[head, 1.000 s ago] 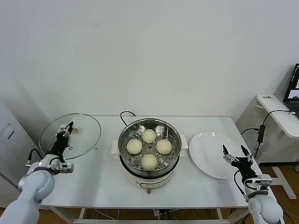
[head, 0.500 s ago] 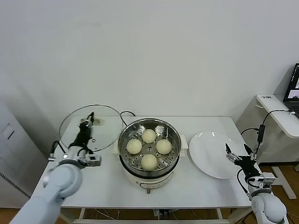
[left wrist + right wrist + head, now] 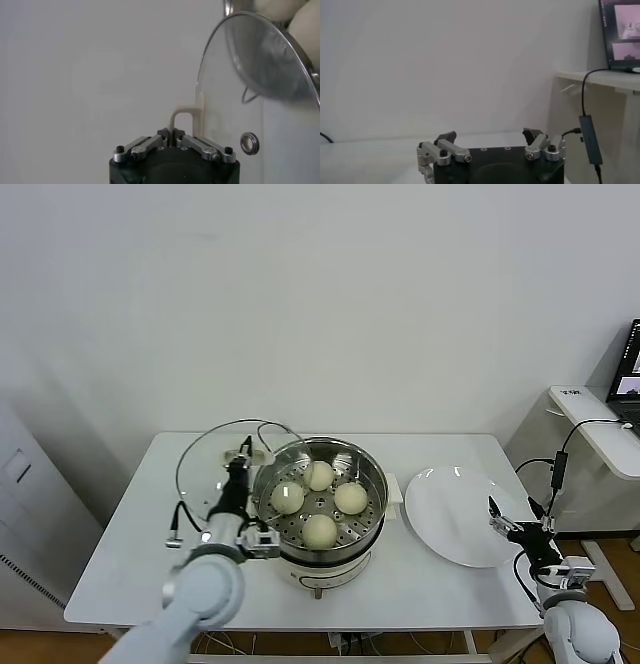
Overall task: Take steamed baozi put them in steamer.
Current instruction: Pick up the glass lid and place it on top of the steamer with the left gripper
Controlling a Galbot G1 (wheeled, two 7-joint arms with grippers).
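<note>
L end effector (image 3: 241, 456): clamping glass lid (image 3: 215, 464) handle, tilted beside steamer (image 3: 320, 504)
R end effector (image 3: 517, 517): idling wide open, near plate (image 3: 450, 519)
Baozi (image 3: 319, 476): 4 sitting in steamer

White wall (image 3: 320, 294), white table (image 3: 130, 534), side desk (image 3: 600, 424)

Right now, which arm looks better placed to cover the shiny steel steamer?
The left. Its pincer is shut on the round glass lid, beside the shiny steel steamer holding four cream-white buns. The right pincer hangs open by the white plate.

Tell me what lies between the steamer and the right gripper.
The white plate, empty, sits between steamer and right gripper, per the head view.
</note>
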